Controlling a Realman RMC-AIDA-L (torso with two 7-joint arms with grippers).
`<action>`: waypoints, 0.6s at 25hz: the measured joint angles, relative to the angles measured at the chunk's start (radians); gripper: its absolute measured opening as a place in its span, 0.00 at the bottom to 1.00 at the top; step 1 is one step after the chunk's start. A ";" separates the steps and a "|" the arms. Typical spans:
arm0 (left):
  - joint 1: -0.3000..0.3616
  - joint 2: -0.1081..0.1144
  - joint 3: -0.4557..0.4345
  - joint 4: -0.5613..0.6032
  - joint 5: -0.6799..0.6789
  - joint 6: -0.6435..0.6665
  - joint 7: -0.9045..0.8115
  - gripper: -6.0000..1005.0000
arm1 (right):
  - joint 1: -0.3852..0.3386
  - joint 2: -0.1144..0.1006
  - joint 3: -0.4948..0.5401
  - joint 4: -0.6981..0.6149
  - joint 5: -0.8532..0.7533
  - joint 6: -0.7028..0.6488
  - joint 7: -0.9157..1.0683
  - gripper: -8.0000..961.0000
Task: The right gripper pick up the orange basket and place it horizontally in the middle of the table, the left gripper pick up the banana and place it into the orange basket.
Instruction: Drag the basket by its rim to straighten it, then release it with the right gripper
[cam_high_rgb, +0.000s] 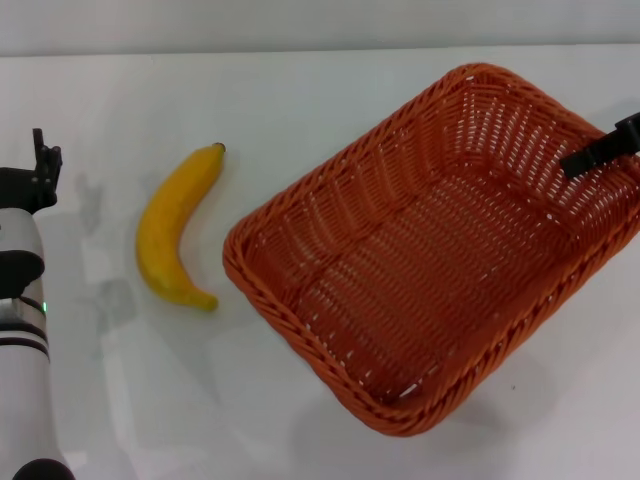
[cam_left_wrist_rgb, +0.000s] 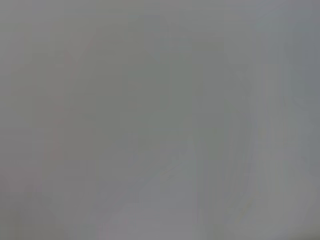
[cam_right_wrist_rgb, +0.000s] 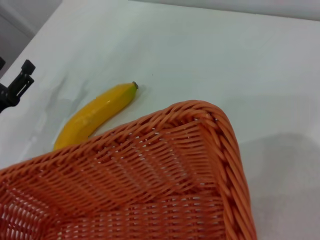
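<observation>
At the far left edge of the head view we find the left gripper (cam_high_rgb: 42, 160), slim black fingers on a silver-white arm with black bands and a small green light. It sits low over the table (cam_high_rgb: 300, 100), well apart from everything else. Its jaws stand open; only a sliver of the fingers shows. The left wrist view gives us a flat grey field and nothing we can name.

Right of that arm lies the banana (cam_high_rgb: 175, 228), flat on the table, free of any gripper. Its dark stem tip points to the far side and its blunt end lies nearer us. It rests just left of the orange basket (cam_high_rgb: 440, 250), near the basket's left corner but apart from it. The right wrist view confirms this: the banana (cam_right_wrist_rgb: 95, 116) lies beyond the braided rim of the basket (cam_right_wrist_rgb: 150, 185), with white table between them, and the left gripper (cam_right_wrist_rgb: 17, 87) shows small at that picture's edge.

The basket is skewed over the table's right half, its long side running diagonally from near-left to far-right, its inside holding nothing.

At the far right the right gripper (cam_high_rgb: 600, 152) shows as one thin black bar at the basket's far-right rim, reaching over the wicker edge. We cannot tell whether its jaws clamp the rim.
</observation>
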 joint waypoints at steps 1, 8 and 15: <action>0.000 0.000 0.000 0.000 0.000 0.000 0.000 0.88 | 0.000 -0.001 0.006 0.001 0.000 0.000 0.003 0.17; -0.006 0.000 0.000 0.000 0.001 0.000 0.000 0.88 | -0.038 -0.012 0.073 0.003 -0.002 -0.035 0.024 0.17; -0.009 0.000 0.000 0.000 0.001 0.000 0.000 0.88 | -0.101 -0.025 0.137 0.004 0.001 -0.055 0.030 0.17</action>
